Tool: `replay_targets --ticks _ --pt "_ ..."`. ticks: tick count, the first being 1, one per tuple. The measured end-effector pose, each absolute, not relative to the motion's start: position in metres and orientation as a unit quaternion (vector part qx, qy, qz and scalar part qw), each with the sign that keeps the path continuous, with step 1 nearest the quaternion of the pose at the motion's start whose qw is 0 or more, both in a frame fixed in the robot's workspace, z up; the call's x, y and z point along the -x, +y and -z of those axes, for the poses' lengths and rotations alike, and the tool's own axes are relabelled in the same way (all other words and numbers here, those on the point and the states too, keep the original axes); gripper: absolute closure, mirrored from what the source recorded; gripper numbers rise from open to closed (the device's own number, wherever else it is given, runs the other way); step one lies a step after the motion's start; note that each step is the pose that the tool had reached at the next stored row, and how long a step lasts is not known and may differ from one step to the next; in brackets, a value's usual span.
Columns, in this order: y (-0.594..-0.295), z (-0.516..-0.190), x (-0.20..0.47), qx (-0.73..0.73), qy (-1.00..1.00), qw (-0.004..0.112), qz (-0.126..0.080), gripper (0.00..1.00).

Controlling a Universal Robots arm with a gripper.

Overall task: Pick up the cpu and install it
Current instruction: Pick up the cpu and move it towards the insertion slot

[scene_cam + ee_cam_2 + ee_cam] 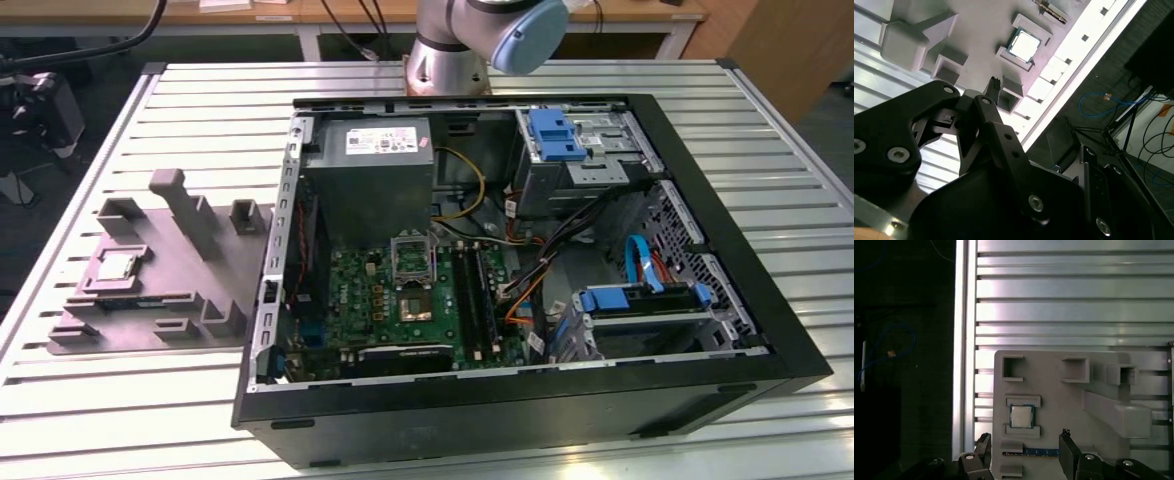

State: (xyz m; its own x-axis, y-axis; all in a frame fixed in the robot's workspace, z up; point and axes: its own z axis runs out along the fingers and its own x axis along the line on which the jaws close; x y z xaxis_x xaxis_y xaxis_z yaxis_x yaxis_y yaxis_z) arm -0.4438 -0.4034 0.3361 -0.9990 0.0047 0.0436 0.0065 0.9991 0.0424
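The ribbed silver metal table (pixel 120 420) runs under everything, and its near edge is cut off in the exterior view. On it lies the open black computer case (pixel 534 400). Its green motherboard (pixel 387 300) is partly hidden by cables and by the large grey metal box (pixel 374 190) at twelve o'clock of the board. My pale grey and blue arm (pixel 467 40) stands at twelve o'clock of the case, cut off by the frame edge.

At nine o'clock of the case, just beside its wall, lies the flat grey plastic block with upright posts (pixel 180 290). Both wrist views look down on this block. My black gripper (pixel 1024 440) hangs over it with fingers spread wide and nothing between them. Only the fingertips (pixel 983 444) show in the first wrist view. In the second wrist view my own linkage hides much of the block.

The small square silver-topped cpu (pixel 118 266) sits in a shallow recess of the block, at nine o'clock of the posts. It lies apart from my fingertips, and I cannot tell how far above it I hang.
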Motion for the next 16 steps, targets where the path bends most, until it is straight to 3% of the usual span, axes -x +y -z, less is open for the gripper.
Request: replay_targets --ticks 8,13,16 --pt "-0.4051 -0.3335 0.4447 -0.020 -0.999 0.015 0.021 0.35" --pt "-0.4051 -0.3327 0.4493 -0.021 -1.000 -0.010 0.020 0.35" --pt "-0.4054 -0.3307 0.4497 -0.021 -0.999 -0.014 0.020 0.35"
